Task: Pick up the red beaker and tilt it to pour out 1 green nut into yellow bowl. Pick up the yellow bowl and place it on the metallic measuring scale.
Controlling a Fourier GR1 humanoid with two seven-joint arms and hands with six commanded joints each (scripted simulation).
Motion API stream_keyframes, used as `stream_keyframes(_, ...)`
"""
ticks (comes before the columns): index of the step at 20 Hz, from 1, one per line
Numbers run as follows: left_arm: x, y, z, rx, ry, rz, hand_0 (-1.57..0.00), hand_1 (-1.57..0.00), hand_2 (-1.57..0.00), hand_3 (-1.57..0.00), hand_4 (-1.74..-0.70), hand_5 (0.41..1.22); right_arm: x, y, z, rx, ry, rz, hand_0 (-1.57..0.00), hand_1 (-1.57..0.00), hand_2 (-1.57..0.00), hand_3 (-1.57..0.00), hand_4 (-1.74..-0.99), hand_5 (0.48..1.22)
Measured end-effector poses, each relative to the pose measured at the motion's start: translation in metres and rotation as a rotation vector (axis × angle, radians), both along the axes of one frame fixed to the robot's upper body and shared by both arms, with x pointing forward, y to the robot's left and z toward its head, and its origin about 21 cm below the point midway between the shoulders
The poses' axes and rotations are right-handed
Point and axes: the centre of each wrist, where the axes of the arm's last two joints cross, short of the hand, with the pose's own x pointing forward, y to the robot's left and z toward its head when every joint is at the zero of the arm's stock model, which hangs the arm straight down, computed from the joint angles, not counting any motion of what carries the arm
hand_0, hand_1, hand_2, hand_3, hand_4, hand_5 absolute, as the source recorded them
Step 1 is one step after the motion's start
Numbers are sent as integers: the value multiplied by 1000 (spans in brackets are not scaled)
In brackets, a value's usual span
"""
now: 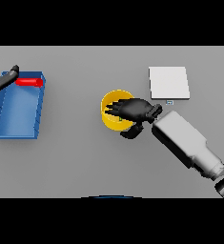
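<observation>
The yellow bowl (110, 119) stands near the table's middle. My right hand (132, 110) lies over its right half, fingers stretched across the opening and the thumb down by the bowl's near right rim; a speck of green shows under the fingers. The red beaker (29, 82) lies on its side at the far end of a blue tray (40, 109) on the left. My left hand (4, 78) is at the far left edge, fingers spread, just left of the beaker. The metallic scale (168, 83) is a pale square plate right of and beyond the bowl.
The blue tray is a long open box whose raised walls surround the beaker's end. Grey table runs between tray and bowl. My right forearm (185, 140) slants in from the lower right.
</observation>
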Motion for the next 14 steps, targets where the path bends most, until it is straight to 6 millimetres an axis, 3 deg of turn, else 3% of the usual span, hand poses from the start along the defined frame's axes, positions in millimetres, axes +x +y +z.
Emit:
stream_keyframes(2, -2, 0, -1, -4, -8, -7, 1, 1, 1, 1, -791, 712, 1, 2, -4, -14, -5, -13, -48, -60, -88, -130, -1261, 809)
stream_keyframes(3, -2, 0, -3, -5, -8, -9, 1, 1, 1, 1, -791, 711, 2, 1, -4, -10, -2, -6, -193, -183, -189, -215, -1309, 891)
stream_keyframes(4, -2, 1, 1, -2, -15, -6, 1, 1, 1, 1, -789, 710, 1, 0, -3, -3, -3, 7, -455, -407, -349, -322, -1363, 957)
stream_keyframes(5, -1, -1, 1, -1, -11, -6, 1, 1, 1, 1, -788, 710, 1, -1, -4, 6, -4, 9, -678, -640, -594, -572, -1435, 1010)
stream_keyframes(8, -2, -2, -3, -11, -12, -7, 1, 1, 1, 1, -787, 707, 0, -3, 0, 8, 19, 27, -1114, -1094, -1071, -882, -1578, 1113)
stream_keyframes(11, -2, -1, -3, 5, -11, -7, 1, 1, 1, 1, -784, 711, 2, -2, 2, 3, 34, 31, -1337, -1327, -1246, -1066, -1658, 1166)
stream_keyframes(14, -4, 1, -3, 7, -13, -12, 1, 1, 1, 1, -785, 712, 2, -6, 8, -11, 47, 11, -1451, -1446, -1330, -1171, -1698, 1193)
